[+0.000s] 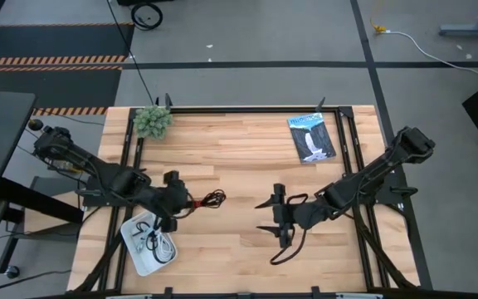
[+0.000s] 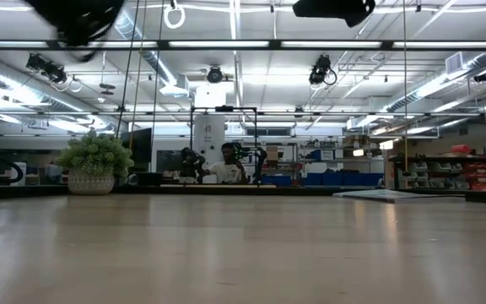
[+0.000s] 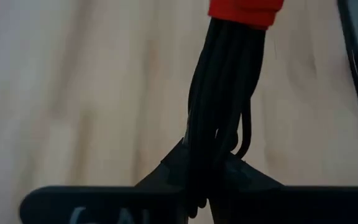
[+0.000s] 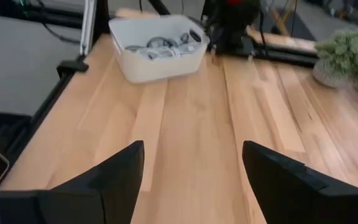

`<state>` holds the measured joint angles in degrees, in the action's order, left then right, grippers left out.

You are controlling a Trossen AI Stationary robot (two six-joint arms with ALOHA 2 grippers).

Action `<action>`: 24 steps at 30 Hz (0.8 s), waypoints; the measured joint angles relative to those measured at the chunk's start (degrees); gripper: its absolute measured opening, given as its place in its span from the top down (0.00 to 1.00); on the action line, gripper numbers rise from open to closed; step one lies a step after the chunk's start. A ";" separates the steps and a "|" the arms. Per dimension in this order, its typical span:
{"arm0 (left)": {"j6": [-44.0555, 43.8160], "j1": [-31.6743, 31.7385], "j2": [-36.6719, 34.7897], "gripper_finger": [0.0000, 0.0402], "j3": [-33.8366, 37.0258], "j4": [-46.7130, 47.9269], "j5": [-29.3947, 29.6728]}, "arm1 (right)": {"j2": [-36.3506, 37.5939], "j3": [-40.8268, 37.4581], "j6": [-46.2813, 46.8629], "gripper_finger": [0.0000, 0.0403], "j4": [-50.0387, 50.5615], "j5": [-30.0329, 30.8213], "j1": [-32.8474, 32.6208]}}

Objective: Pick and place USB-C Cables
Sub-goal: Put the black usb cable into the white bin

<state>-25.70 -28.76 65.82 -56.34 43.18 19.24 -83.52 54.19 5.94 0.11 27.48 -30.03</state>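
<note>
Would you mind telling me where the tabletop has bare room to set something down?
Bare wood lies between the plant ball and the retail packet, and along the front edge right of the white bin. Crowded: around the left tool holding the red-tied cable, and under the right tool.

The right gripper [image 4: 191, 171] has its two dark fingers spread wide over the wooden table [image 4: 185, 112]. At 11 o'clock sits a white tray [image 4: 157, 65] holding cables [image 4: 166, 43]. At 2 o'clock is a fuzzy green plant [image 4: 350, 53].
</note>
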 joint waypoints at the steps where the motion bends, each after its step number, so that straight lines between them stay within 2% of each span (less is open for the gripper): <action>1: -2.48 -0.26 0.00 0.91 -0.02 2.49 -2.77 | -0.02 -1.71 -0.71 0.31 -3.33 -0.05 -0.06; 5: -9.19 -3.63 0.04 0.91 -0.02 9.13 -14.37 | 0.23 -7.29 -2.96 0.32 -14.45 -0.38 -0.26; 7: -12.53 -6.51 0.04 0.92 -0.02 11.26 -17.44 | 0.23 -9.30 -3.46 0.32 -17.73 -0.52 -0.35; 10: -16.59 -11.45 0.06 0.94 -0.02 12.93 -19.98 | 0.23 -10.71 -3.75 0.32 -20.59 -0.54 -0.34; 16: -22.22 -20.54 1.88 0.92 -0.11 17.72 -20.57 | 0.23 -11.10 -5.76 0.32 -22.55 -0.54 -0.19; 24: -23.16 -24.45 8.84 0.93 -0.11 30.17 -27.53 | 0.23 -11.10 -6.15 0.32 -24.57 -0.56 0.27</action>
<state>-48.86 -53.22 74.66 -56.45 73.34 -8.29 -83.29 43.09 -0.21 -24.46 26.92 -29.76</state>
